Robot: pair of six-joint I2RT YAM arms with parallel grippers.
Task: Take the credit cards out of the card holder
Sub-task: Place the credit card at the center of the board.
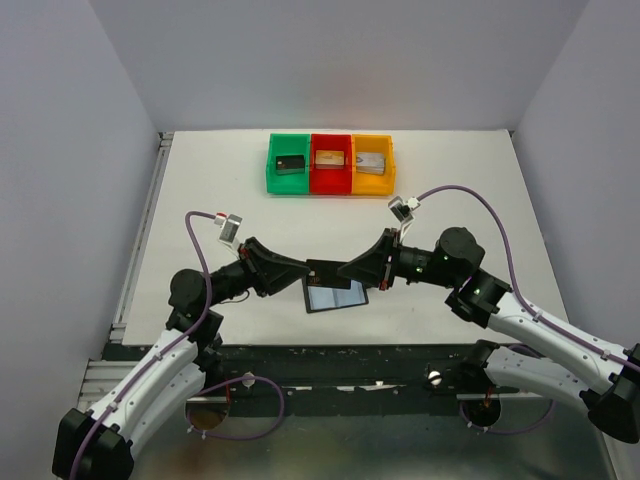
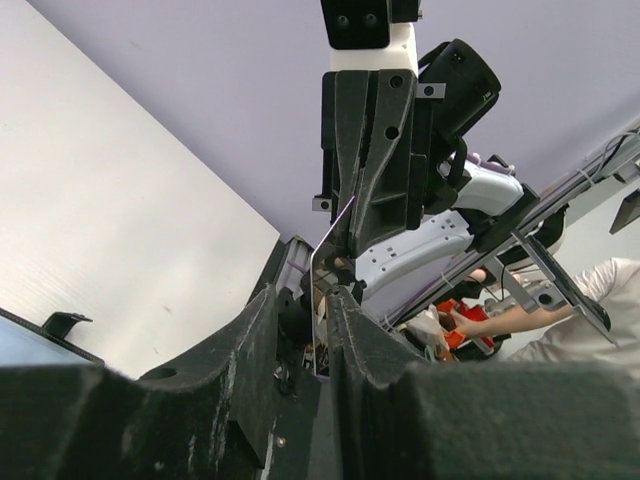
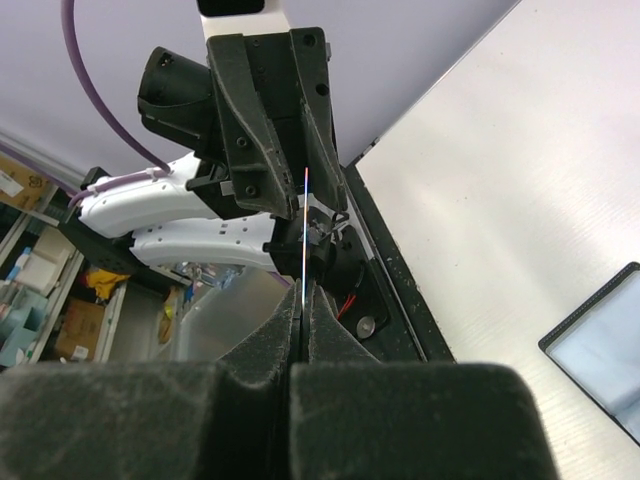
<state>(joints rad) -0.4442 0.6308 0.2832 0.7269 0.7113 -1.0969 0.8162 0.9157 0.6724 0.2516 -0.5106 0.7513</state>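
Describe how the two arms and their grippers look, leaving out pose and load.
Both the left arm and right arm have white link shells with black joint housings. The left gripper and right gripper are matte black with long tapered fingers. A purple cable loops to a small silver wrist camera on each.

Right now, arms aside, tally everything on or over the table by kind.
Plastic bins: 3 (green, red, yellow)
Cards in bins: 3 (black, tan, silver)
Open black bifold wallet: 1
Thin flat card, held aloft: 1
Total: 8
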